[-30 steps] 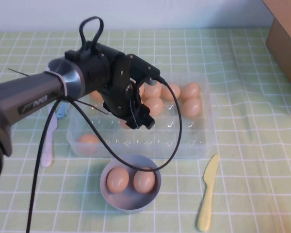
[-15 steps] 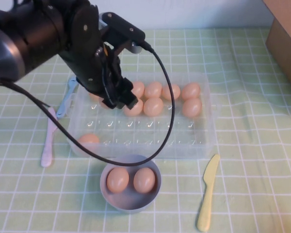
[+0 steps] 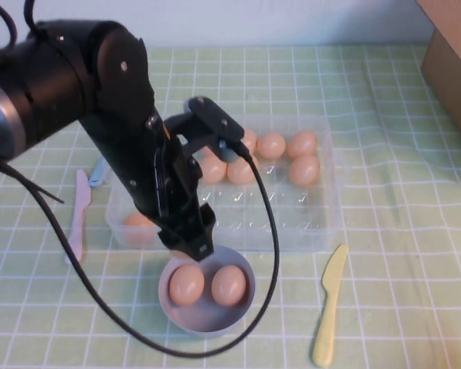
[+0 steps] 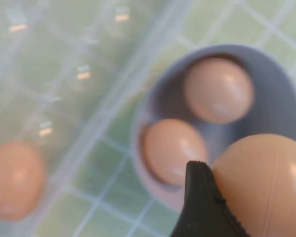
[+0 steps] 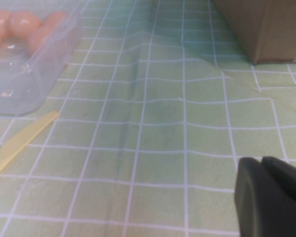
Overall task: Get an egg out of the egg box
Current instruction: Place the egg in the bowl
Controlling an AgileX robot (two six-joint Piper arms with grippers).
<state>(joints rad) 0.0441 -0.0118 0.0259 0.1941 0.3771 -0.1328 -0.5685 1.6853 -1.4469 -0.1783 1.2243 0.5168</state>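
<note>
My left gripper (image 3: 194,244) is shut on a pale orange-tan egg (image 4: 264,182), one black finger (image 4: 200,207) pressed against its side. It holds the egg just above the far rim of a grey bowl (image 3: 207,317) with two eggs (image 3: 187,283) inside. The clear plastic egg box (image 3: 323,207) lies behind the bowl. It holds several eggs (image 3: 273,144) in its far rows and one (image 3: 137,224) at its near left corner. My right gripper (image 5: 271,197) is shut and empty over the green checked cloth, off to the right of the box.
A yellow plastic knife (image 3: 328,304) lies right of the bowl. A pink knife (image 3: 78,215) and a blue utensil (image 3: 97,173) lie left of the box. A brown cardboard box (image 3: 449,54) stands at the far right.
My left arm has swung from over the far rows of the egg box toward the near side, and now hangs over the grey bowl with the egg in it.
</note>
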